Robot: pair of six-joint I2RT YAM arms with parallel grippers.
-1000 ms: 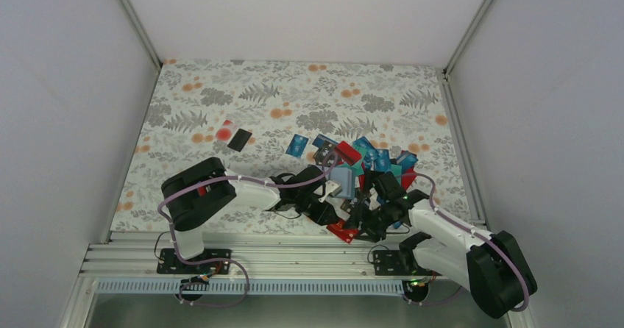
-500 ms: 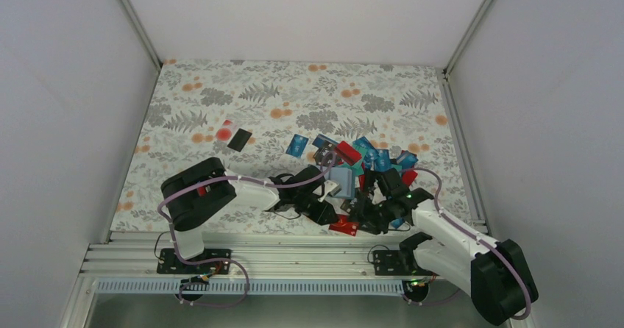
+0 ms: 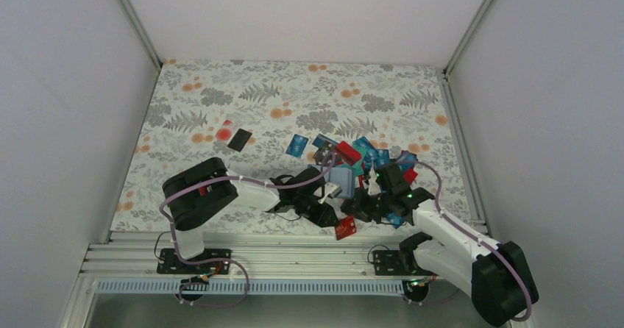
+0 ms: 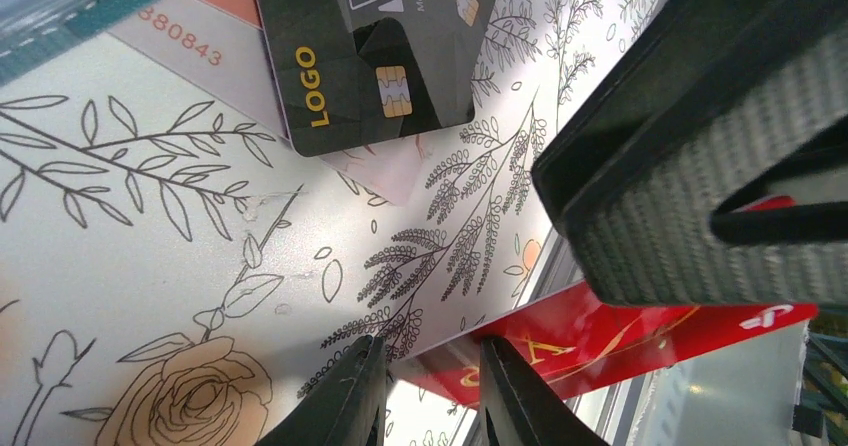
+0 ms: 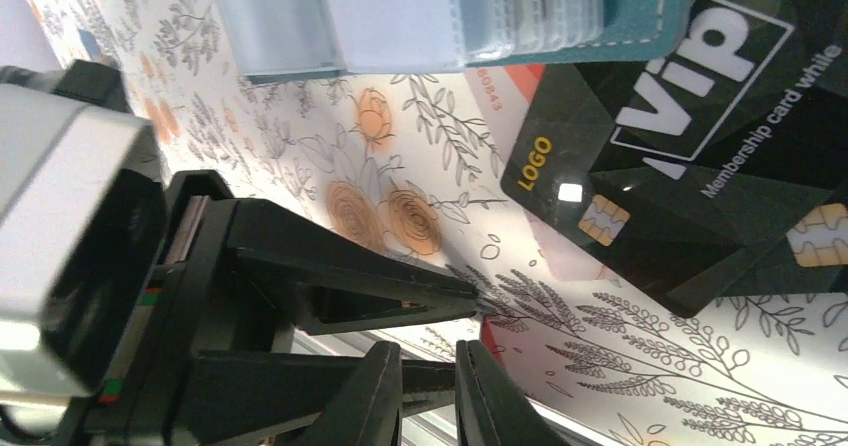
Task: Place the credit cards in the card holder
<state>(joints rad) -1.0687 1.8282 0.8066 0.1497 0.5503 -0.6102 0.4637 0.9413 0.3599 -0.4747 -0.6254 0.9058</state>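
On the worktop (image 3: 221,85), the card holder (image 3: 341,177) sits at the pile of credit cards' (image 3: 371,159) seven o'clock edge; two cards (image 3: 234,135) lie well apart at nine o'clock.
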